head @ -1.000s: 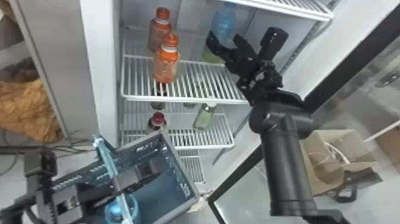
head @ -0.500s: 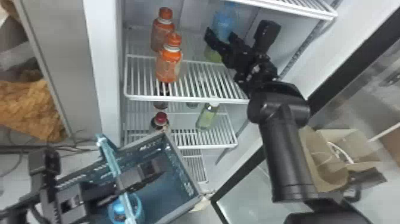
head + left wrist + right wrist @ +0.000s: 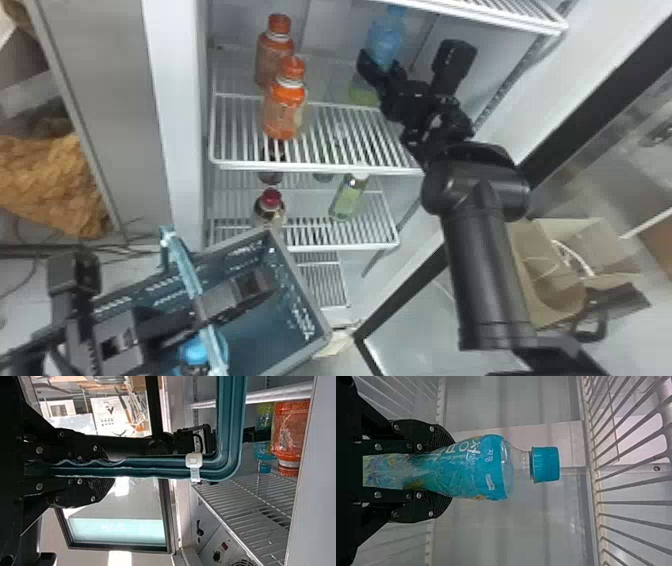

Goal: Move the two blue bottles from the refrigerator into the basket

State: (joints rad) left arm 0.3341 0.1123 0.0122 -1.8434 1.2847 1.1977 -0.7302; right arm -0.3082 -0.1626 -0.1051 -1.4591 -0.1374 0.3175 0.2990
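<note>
In the head view, my right gripper [image 3: 381, 70] reaches into the upper shelf space of the refrigerator, closed around an upright blue bottle [image 3: 388, 37]. Seen from the right wrist, that gripper [image 3: 445, 469] has a finger on each side of the bottle's narrow middle; the blue-capped bottle [image 3: 490, 469] stands out past them. My left gripper [image 3: 207, 305] holds the handle of the dark teal basket [image 3: 312, 300], which is tilted before the refrigerator. The left wrist view has that gripper [image 3: 109, 468] clamped on the handle. Another blue-capped bottle [image 3: 194, 352] lies inside the basket.
Two orange bottles [image 3: 284, 112] stand left of the held one on the wire shelf [image 3: 320, 165]. Lower down are a red-capped bottle [image 3: 270, 205] and a green one [image 3: 348, 197]. The open door's dark frame [image 3: 400, 300] and a cardboard box [image 3: 545, 280] are at right.
My right gripper and the blue bottle have shifted slightly to the right since half a second ago. The basket stays in my left gripper, nearly in place.
</note>
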